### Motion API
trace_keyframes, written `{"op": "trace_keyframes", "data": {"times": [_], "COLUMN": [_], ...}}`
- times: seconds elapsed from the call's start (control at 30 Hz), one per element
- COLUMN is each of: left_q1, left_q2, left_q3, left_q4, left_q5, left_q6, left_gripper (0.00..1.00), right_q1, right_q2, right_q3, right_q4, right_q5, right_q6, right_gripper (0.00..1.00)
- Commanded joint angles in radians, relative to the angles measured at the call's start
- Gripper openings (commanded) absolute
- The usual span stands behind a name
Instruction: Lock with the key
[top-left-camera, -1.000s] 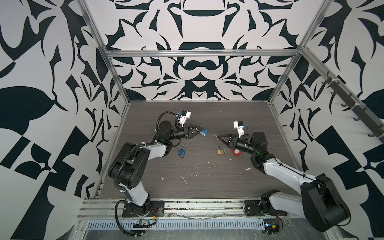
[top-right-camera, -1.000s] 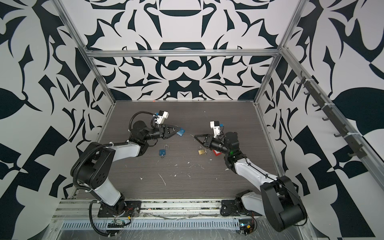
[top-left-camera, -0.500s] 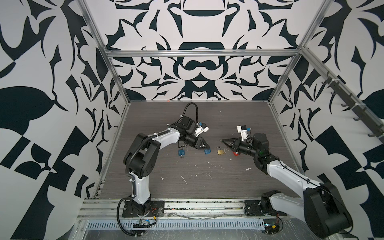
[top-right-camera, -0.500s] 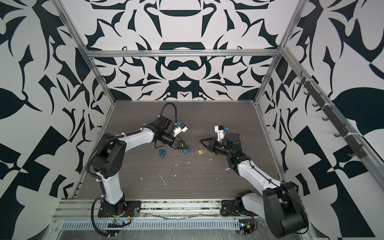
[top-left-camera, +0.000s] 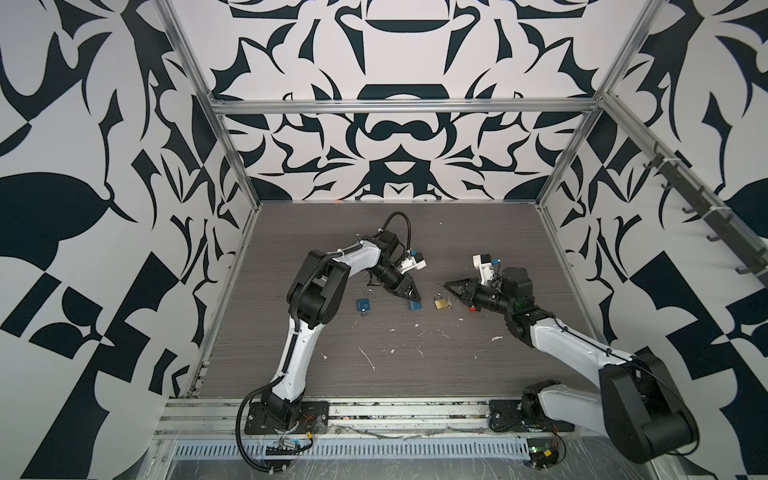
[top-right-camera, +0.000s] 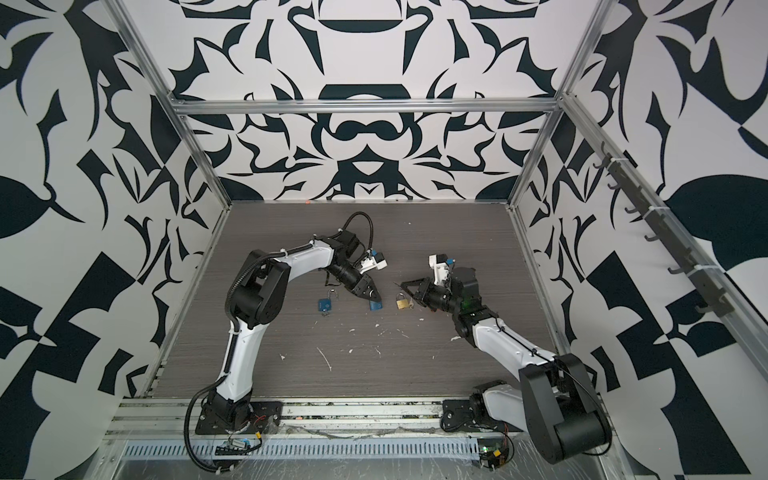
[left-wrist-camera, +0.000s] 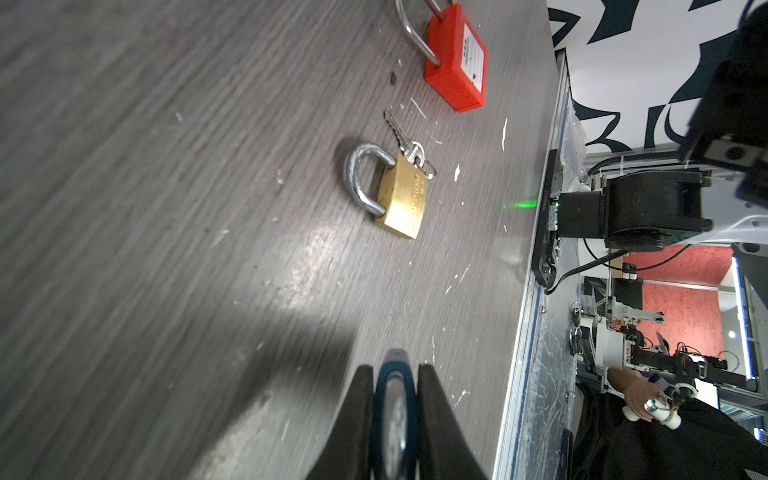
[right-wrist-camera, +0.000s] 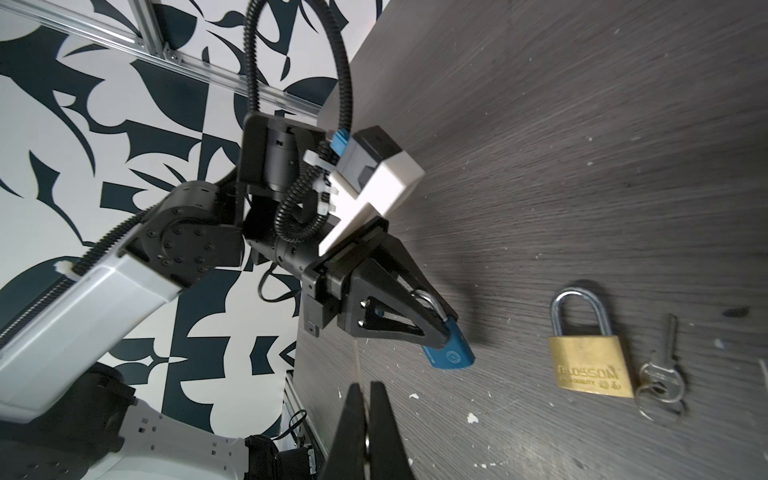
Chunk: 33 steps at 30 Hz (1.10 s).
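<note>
My left gripper (top-left-camera: 412, 297) is shut on a blue padlock (top-left-camera: 414, 306), whose body hangs below the fingertips just over the table. In the left wrist view the jaws (left-wrist-camera: 392, 368) pinch the blue padlock (left-wrist-camera: 392, 399) edge-on. The right wrist view shows that blue padlock (right-wrist-camera: 451, 353) with its shackle between the black fingers. My right gripper (top-left-camera: 448, 285) is shut on a thin key (right-wrist-camera: 356, 357), whose blade pokes out past the tips (right-wrist-camera: 365, 384) towards the blue padlock. The two grippers face each other, a short gap apart.
A brass padlock (top-left-camera: 441, 302) with a loose key bunch (right-wrist-camera: 663, 374) lies between the grippers. A second blue padlock (top-left-camera: 364, 303) lies to the left. A red padlock (left-wrist-camera: 457, 62) lies under my right gripper. White flecks dot the table (top-left-camera: 374, 374).
My left arm has swung from the back left down to the table's middle, bringing the blue padlock beside the brass one. My right gripper has drawn back slightly with the key.
</note>
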Motion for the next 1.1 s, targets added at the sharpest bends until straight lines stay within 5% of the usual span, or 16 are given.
{"op": "trace_keyframes", "data": {"times": [0.0,0.3,0.47,0.7,0.9,0.97,1.07], "left_q1": [-0.002,-0.003,-0.001,0.04,0.053,0.053,0.06], "left_q2": [0.048,0.074,0.074,0.003,-0.257,-0.345,-0.46], "left_q3": [0.06,0.105,0.13,0.155,-0.135,-0.242,-0.399], "left_q4": [-0.133,-0.154,-0.143,-0.046,0.368,0.493,0.651], "left_q5": [-0.006,-0.07,-0.127,-0.213,-0.45,-0.601,-0.712], "left_q6": [0.068,0.08,0.085,0.027,-0.189,-0.289,-0.369], "left_gripper": [0.11,0.29,0.52,0.6,0.66,0.96,1.0], "right_q1": [-0.002,-0.002,0.002,0.146,0.281,0.286,0.289], "right_q2": [0.021,0.039,0.069,0.062,0.082,0.128,0.204], "right_q3": [-0.011,-0.004,0.014,-0.004,0.025,0.02,0.039], "right_q4": [0.071,0.063,0.034,-0.058,-0.118,-0.055,0.007], "right_q5": [0.006,0.023,0.03,0.347,0.611,0.609,0.591], "right_q6": [-0.017,-0.048,-0.056,-0.073,-0.036,-0.013,-0.008], "right_gripper": [0.0,0.0,0.0,0.0,0.0,0.0,0.0]}}
